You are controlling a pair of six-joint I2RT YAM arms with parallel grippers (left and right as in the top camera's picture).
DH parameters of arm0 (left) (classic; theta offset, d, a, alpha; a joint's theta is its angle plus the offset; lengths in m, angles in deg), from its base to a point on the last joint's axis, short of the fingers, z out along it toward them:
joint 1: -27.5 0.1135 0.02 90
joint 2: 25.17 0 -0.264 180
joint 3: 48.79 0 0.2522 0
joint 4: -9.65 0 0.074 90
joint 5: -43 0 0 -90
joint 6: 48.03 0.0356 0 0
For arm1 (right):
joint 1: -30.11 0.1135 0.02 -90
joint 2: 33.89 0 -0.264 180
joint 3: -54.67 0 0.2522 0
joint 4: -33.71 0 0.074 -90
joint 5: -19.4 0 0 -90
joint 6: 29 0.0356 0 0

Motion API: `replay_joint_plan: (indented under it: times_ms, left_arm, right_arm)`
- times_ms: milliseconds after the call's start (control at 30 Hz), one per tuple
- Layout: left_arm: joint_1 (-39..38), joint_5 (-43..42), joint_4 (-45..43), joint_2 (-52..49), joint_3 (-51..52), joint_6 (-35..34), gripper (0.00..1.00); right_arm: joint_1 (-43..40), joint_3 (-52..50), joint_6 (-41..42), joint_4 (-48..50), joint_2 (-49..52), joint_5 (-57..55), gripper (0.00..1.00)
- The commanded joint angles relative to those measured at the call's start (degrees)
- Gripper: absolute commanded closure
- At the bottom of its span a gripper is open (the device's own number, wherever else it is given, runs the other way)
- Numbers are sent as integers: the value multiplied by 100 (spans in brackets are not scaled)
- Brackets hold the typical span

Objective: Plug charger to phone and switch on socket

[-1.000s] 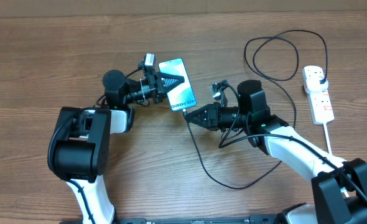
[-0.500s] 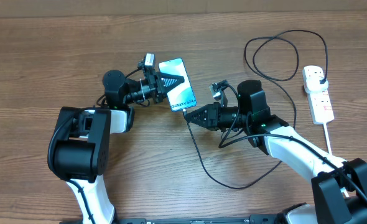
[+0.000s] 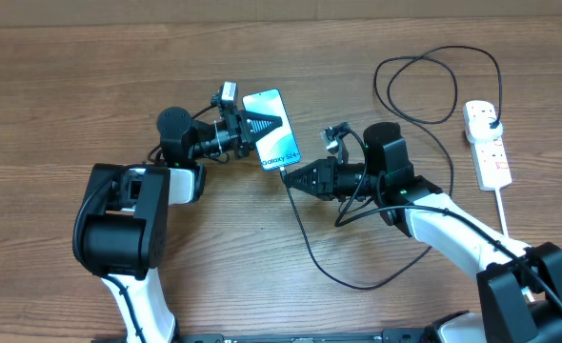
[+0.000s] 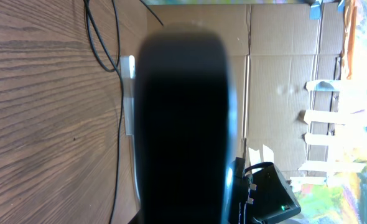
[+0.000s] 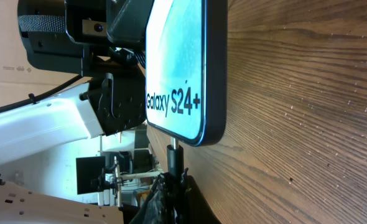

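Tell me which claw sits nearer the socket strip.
Right. The right claw, pinching the charger at the phone, is left of the socket; the left claw, gripping the phone, is farther left.

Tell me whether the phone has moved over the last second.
No. In the overhead view the phone lies at the same spot and the same tilt, judged against the socket at the right of the table.
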State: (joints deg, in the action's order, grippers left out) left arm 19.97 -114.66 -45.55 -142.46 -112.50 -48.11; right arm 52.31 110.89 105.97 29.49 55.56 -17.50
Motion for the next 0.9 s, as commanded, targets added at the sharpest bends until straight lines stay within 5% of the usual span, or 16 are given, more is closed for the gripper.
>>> replay_joint_plan:
  times_ms: [0, 867]
  left_arm:
    - [-37, -98, -72, 26, 7, 28, 96]
    - [-37, -101, -26, 26, 7, 133, 96]
  right_arm:
    - [-9, 24, 2, 72, -72, -92, 96]
    - [-9, 24, 42, 125, -72, 26, 96]
